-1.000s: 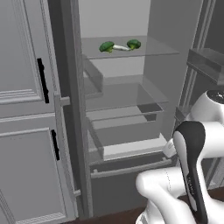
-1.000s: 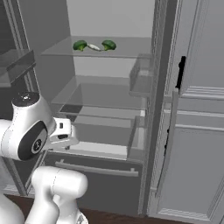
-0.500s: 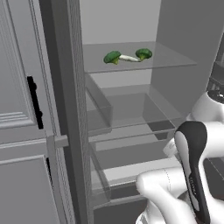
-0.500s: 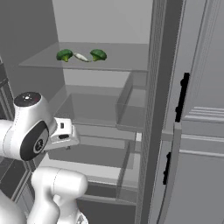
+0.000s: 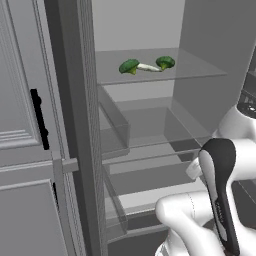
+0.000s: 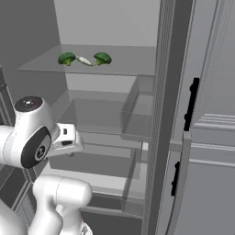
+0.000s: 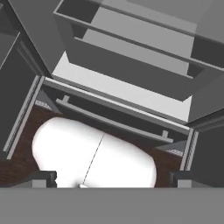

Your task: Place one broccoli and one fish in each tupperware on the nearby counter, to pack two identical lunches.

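Observation:
Two green broccoli heads [image 5: 129, 66] [image 5: 165, 62] lie on the upper glass shelf [image 5: 200, 70] of an open fridge. A pale fish [image 5: 148, 67] rests between them. From the right base view the same broccoli [image 6: 67, 58] [image 6: 102, 58] and fish [image 6: 84, 60] sit at the upper left. My gripper [image 7: 113, 178] is open, its two dark fingertips [image 7: 43, 177] wide apart with nothing between them. It points down at the fridge's lower drawers, well below the food shelf. The tupperware and the counter are out of view.
Lower glass shelves and a clear drawer [image 5: 150, 135] fill the fridge below the food. The fridge's edge post [image 5: 75, 150] stands left of the opening, beside grey cabinet panels with a black handle [image 5: 39, 120]. A pull-out freezer drawer [image 7: 113, 118] and dark wooden floor [image 7: 17, 166] lie under the hand.
The whole picture has shifted and grown: the base has driven closer to the open fridge. The broccoli and fish lie as before, and the gripper stays open.

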